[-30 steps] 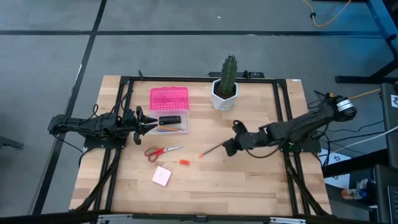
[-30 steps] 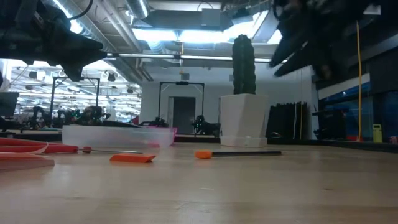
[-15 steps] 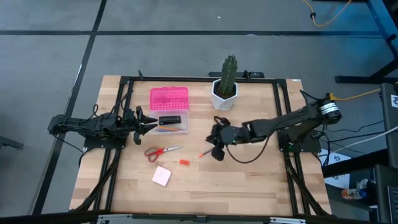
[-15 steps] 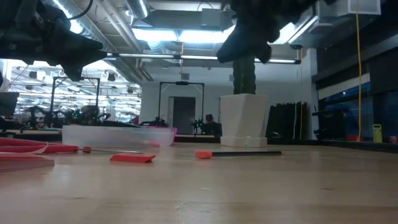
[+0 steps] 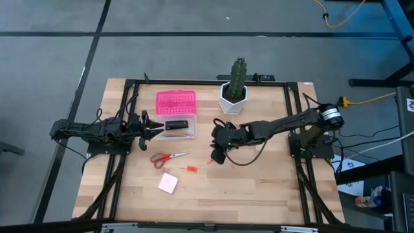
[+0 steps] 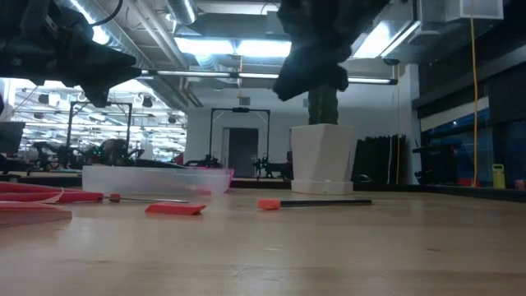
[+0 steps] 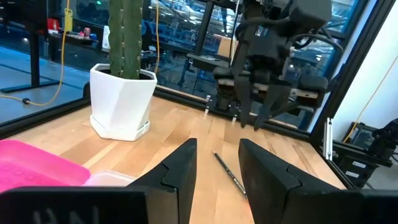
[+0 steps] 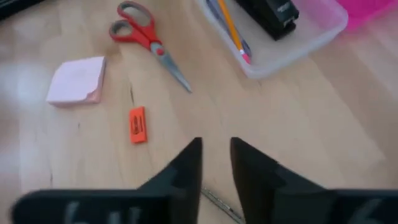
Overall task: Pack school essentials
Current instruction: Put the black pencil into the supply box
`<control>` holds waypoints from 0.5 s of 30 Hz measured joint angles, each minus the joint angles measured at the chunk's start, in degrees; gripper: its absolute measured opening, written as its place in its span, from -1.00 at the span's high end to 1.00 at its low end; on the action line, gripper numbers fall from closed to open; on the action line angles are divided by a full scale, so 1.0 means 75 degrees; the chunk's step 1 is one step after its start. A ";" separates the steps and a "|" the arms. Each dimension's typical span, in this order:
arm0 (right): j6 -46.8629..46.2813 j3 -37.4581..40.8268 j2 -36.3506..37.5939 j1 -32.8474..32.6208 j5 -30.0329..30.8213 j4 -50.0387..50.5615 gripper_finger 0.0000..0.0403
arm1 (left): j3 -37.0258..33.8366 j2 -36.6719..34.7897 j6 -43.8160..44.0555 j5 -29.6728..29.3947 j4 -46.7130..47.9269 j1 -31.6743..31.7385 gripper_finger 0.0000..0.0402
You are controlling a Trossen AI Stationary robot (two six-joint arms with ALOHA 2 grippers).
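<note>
The wooden table [image 5: 259, 188] holds scissors [image 5: 168, 157]; right claw [image 8: 214, 155] hovers, seemingly parted, empty.

Right arm stretched low across the table toward centre, wrist bent down, right gripper [image 5: 218, 155] pointing at the tabletop, fingers [image 8: 186, 163] slightly parted, holding nothing. Left arm at the left side, left gripper [image 5: 157, 130] level, fingers [image 7: 180, 163] parted, empty.
</note>
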State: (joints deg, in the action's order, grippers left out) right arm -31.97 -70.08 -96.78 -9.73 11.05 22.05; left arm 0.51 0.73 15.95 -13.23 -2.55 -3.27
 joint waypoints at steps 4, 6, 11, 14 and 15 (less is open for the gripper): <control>-0.0075 0.0000 -0.0292 -0.0029 -0.0052 0.0049 0.15 | -0.0001 0.0000 0.0002 0.0020 0.0000 -0.0003 0.43; -0.0083 0.0000 -0.0403 -0.0027 -0.0047 0.0023 -0.06 | -0.0001 0.0000 0.0002 0.0042 0.0003 -0.0002 0.43; 0.0139 0.0000 -0.0674 -0.0015 -0.0017 -0.0042 -0.48 | -0.0003 0.0000 0.0002 0.0049 0.0003 -0.0003 0.43; 0.0187 0.0000 -0.0838 -0.0024 -0.0182 -0.0143 -0.56 | 0.0000 0.0000 -0.0001 0.0054 0.0003 -0.0001 0.43; 0.0447 0.0000 -0.0929 -0.0021 -0.0398 -0.0116 -0.57 | 0.0000 0.0000 -0.0001 0.0058 0.0003 0.0000 0.43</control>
State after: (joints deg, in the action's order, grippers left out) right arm -28.62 -70.08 -103.75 -9.89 8.07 21.19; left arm 0.51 0.73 15.94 -12.80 -2.52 -3.27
